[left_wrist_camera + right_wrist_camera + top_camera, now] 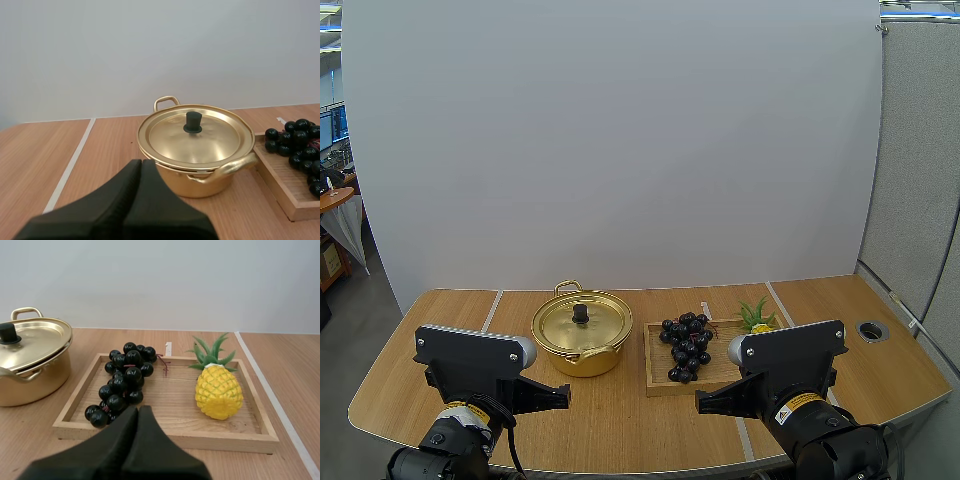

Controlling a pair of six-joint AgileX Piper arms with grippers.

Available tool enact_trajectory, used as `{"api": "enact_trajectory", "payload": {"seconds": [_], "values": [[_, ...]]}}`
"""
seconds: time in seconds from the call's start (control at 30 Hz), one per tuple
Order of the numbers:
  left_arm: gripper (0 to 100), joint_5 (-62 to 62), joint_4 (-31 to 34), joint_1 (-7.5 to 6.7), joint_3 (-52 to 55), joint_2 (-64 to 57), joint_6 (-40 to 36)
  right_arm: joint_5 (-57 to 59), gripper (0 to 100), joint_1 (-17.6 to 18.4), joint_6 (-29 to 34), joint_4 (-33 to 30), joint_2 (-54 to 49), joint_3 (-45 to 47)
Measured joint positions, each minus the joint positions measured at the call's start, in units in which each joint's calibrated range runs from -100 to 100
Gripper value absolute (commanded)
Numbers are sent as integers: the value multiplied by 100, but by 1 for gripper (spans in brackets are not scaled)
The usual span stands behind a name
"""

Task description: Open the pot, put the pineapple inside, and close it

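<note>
Here both arms sit low along the bottom edge of the high view, the left arm at lower left and the right arm at lower right, each held just above the table [620, 425] with its fingers level. The left gripper [563, 397] points toward the frame's centre, its two black fingers pressed together into one dark wedge with nothing between them. The right gripper [702, 404] mirrors it, pointing inward from the other side, likewise closed on nothing.

From above, the pineapple [758, 318] is half hidden behind the right arm's housing, right of centre in the frame; its green leaves and a sliver of yellow show. The right wrist view gives it whole: a small yellow body with a criss-cross skin and a spiky green crown, standing slightly tilted in the wooden tray [655, 378], at the end farther from the pot [585, 362]. The grapes [687, 345], a dark glossy bunch, lie in the tray's other end, apart from the pineapple.

The left wrist view looks straight at the pot: gold, with two loop handles, just beside the tray. Its lid [602, 326] is on, a black knob at the centre. The left fingertips hang short of the pot, not touching it.
</note>
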Motion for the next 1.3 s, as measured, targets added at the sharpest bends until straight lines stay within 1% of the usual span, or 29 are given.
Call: {"api": "enact_trajectory", "payload": {"seconds": [0.67, 0.87, 0.97, 1.07, 1.17, 1.3], "values": [[0, 94, 0, 0, 0, 0, 0, -90, 0, 0, 0, 0, 0, 0], [0, 55, 0, 0, -747, 0, 0, -317, 0, 0, 0, -12, 0, -22], [0, -33, 0, 0, -1202, 0, 89, -278, 0, 0, 0, -35, 0, -357], [0, -71, 11, 0, -1560, 0, 347, -154, 0, 0, 0, -35, -10, -920], [0, -14, 22, 0, -1908, 0, 568, 292, 0, 0, 8, -35, -10, -1534], [0, 755, 22, 0, -2462, -12, 635, 1168, 0, 0, 8, -35, -25, -2336]]}}
